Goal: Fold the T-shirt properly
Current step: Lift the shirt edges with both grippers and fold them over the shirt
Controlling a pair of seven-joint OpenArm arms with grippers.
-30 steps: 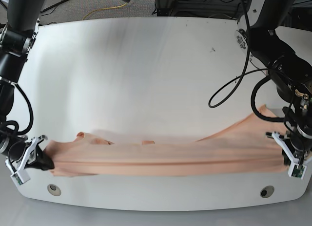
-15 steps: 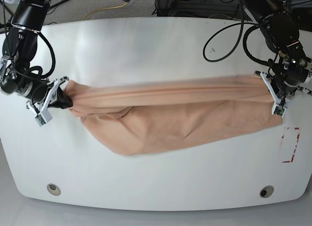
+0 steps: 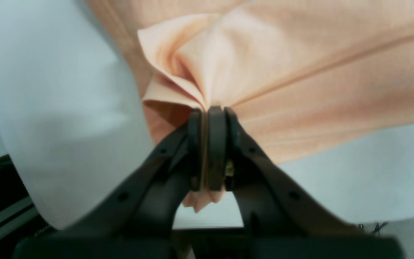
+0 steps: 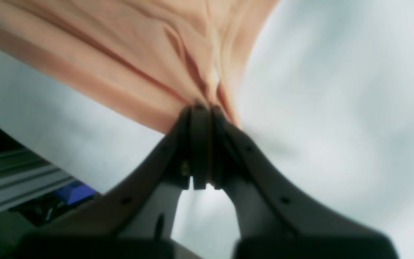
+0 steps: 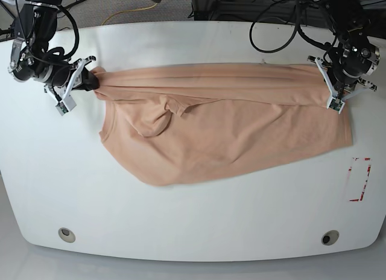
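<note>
Although it spans the far part of the counter [image 5: 193, 232], the T-shirt [image 5: 223, 129] sags freely between the two grips, so it is judged light, soft and limp, unlikely to slip yet quick to wrinkle. The left gripper [image 3: 208, 111] has its jaws pressed together on a bunched corner; the right gripper [image 4: 203, 108] pinches the opposite end likewise. Corners and hems appear the soundest holds. No brand, label or legible writing is visible.

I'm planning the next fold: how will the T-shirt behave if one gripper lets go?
Probably floppy: the T-shirt sags and creases between the left gripper and right gripper. Likely light, since small pinches hold it.
</note>
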